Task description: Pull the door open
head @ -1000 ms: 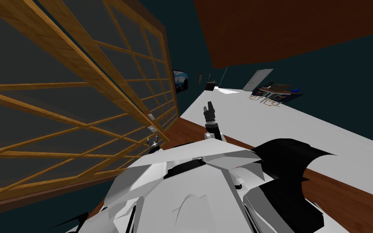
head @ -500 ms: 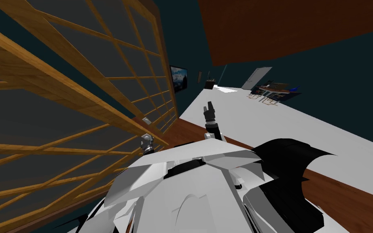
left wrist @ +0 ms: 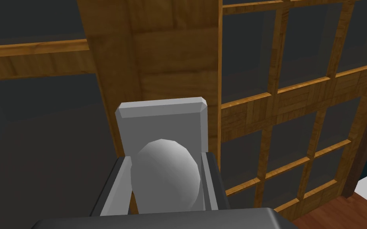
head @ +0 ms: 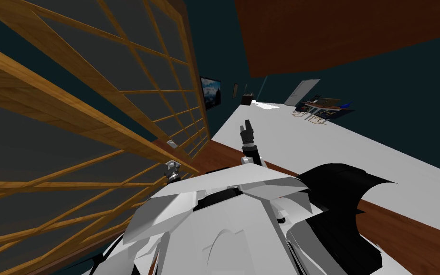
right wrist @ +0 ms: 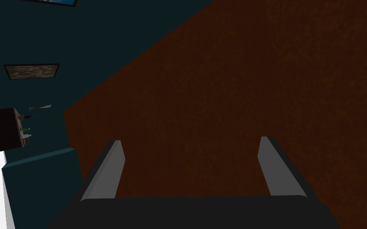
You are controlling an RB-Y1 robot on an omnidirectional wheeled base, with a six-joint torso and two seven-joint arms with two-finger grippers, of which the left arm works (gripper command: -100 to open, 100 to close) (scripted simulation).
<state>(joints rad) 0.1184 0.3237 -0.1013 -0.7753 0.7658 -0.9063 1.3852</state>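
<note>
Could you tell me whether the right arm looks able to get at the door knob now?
Probably not: the left gripper is shut on the grey knob, its fingers covering both sides, and the open right gripper points forward, off from the door.

Left end effector (head: 172, 168), just left of frame centre, has its fingers (left wrist: 115, 187) pressing the sides of a grey knob (left wrist: 164, 171). Right end effector (head: 246, 125) points up mid-frame, fingers spread.

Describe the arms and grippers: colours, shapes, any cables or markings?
Both match. Left gripper: two thin, flat, light grey blade fingers on a dark box-shaped body. Right gripper: same build. In the head view the right forearm is a dark cylinder with lighter rings, meeting a white segment. No cables or markings visible.
</note>
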